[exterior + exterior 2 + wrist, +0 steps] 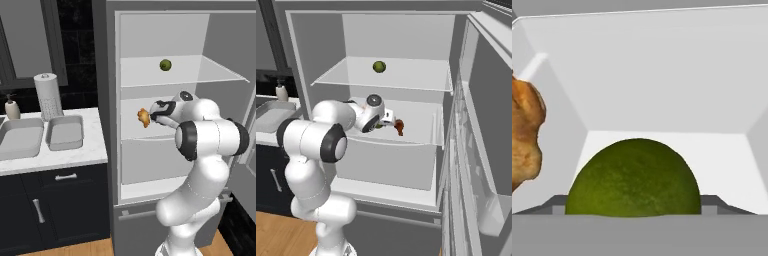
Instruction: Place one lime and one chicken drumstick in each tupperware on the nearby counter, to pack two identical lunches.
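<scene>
the gripper (152, 116) reaches into the fridge's middle shelf (131, 131), a lime (633, 178) right before it, beside a drumstick (144, 117); its grip state is unclear.

1. The arm (200, 150) was glossy white, built of fat rounded segments.
2. Dark black bands ringed its joints.
3. A round grey-and-dark cap sat on the wrist (374, 100).

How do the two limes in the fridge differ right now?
The upper lime sits alone on the top glass shelf, away from the arm. The lower lime lies a shelf below, right at the end effector, beside a chicken drumstick. Both are round and dark green.
</scene>
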